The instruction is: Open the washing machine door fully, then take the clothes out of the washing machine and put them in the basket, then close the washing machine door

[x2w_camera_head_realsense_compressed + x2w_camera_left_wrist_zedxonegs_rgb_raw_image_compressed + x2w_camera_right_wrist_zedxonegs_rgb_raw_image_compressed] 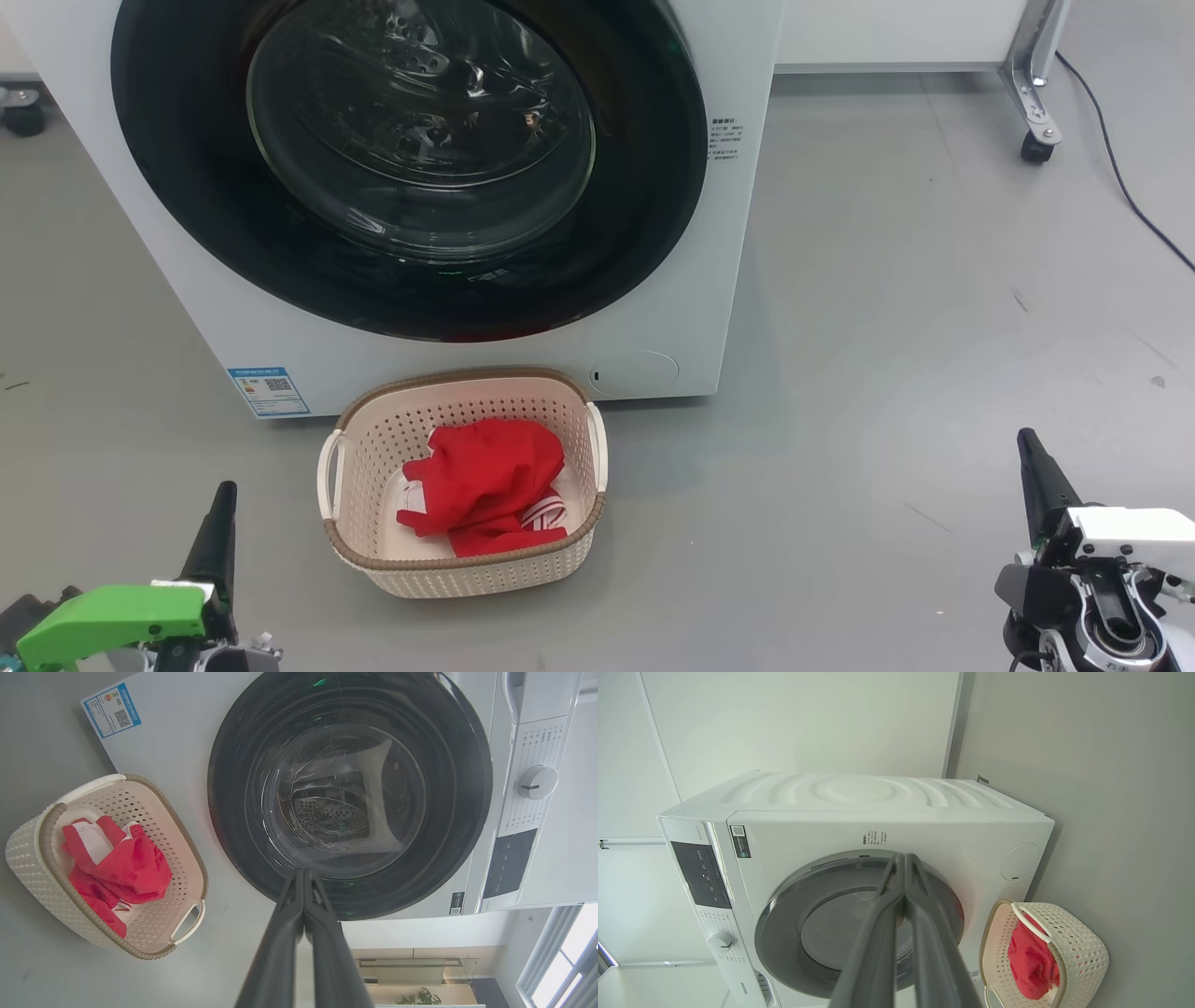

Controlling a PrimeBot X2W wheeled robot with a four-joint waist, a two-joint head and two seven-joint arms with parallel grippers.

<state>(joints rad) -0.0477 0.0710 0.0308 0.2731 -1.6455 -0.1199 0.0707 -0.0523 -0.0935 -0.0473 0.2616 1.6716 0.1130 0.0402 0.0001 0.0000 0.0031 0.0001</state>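
Now the left gripper (226, 495) and right gripper (1030, 446) sit low on either side of the basket (467, 577), pointing at the washing machine (742, 243). Both claws are pressed together, empty.

blue sticker (268, 391) on washing machine (467, 359), print too small to read

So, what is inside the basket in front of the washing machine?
A crumpled red garment with white stripes lies in the cream basket. The basket floor beneath the garment is covered, so anything under it cannot be seen.
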